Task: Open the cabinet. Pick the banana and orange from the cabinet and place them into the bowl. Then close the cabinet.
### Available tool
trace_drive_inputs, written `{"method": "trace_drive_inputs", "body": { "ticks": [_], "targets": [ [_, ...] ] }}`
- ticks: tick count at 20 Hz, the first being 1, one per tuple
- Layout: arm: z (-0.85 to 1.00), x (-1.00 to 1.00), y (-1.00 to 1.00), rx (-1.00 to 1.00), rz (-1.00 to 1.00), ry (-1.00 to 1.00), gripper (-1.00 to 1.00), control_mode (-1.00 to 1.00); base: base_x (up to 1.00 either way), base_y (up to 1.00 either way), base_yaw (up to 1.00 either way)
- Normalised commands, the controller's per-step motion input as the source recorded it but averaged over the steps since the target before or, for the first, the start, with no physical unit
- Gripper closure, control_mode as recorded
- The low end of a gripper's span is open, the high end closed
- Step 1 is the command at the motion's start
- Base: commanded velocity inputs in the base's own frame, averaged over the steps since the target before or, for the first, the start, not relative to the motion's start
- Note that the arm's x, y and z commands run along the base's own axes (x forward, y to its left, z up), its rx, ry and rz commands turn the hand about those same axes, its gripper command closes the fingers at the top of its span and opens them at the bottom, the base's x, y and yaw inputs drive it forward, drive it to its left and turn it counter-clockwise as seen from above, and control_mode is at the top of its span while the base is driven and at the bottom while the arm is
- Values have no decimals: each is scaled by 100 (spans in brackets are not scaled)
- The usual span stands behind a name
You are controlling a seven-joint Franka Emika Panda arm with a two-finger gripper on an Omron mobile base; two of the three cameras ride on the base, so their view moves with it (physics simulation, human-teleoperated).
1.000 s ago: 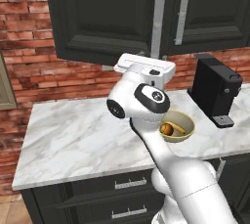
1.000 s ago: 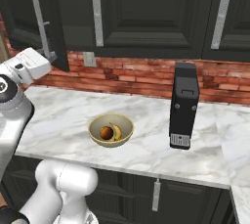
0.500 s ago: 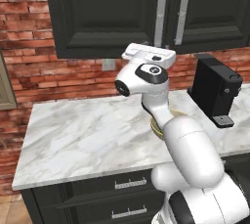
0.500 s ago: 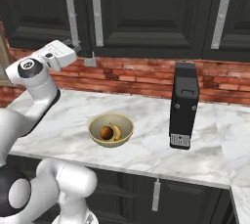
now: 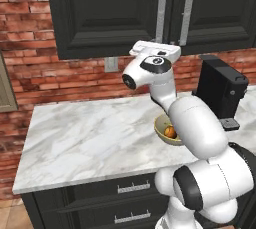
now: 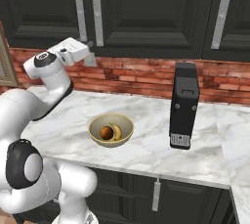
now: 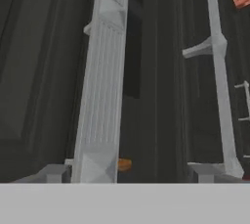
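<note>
Two doors: I see the large black-charcoal wall cabinet (image 5: 120, 13) with raised-panel double doors, one closed and the other still slightly open in my two base views.
Handles: its long vertical silver bar handles (image 5: 161, 10) stand side by side at the meeting edge of the doors; my hand view looks along them from very near, one bar (image 7: 103, 81) broad at left, the other (image 7: 218, 76) thinner at right.
Gap: in the hand view a small orange-brown patch sits low beside the near bar; I cannot tell what it is.
Bowl: the round tan-beige bowl (image 6: 111, 130) with thick rim sits on the white marble counter (image 6: 146, 140), below the cabinet and in front of the arm.
Orange: the small round deep-orange fruit (image 6: 106, 132) lies inside the bowl, on its left half in the right base view.
Banana: the small curved yellow banana (image 6: 116, 131) lies inside the bowl too, just beside the orange and touching or nearly touching it.
Gripper: the white hand with its two-finger gripper (image 5: 159, 48) is raised to the lower edge of the cabinet doors, close under the handles; I judge its jaws spread wide with nothing between them.
Machine: a tall black box-shaped coffee machine (image 6: 183, 104) stands on the counter, apart from the bowl.
Wall: red brick (image 6: 141, 75) runs between counter and cabinet.
Drawers: dark drawers with short horizontal handles (image 5: 133, 188) sit under the counter.
</note>
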Motion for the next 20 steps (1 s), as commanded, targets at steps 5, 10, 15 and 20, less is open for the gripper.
{"method": "trace_drive_inputs", "body": {
  "ticks": [5,10,15,20],
  "targets": [
    [-6,89,-69,6,-17,-1,-100,-100,0,0,0],
    [-26,100,-74,13,-8,2,-100,-100,0,0,0],
    [-60,100,-45,17,0,10,-100,-100,0,0,0],
    [-59,100,1,-2,-2,1,-100,-100,0,0,0]
  ]
}}
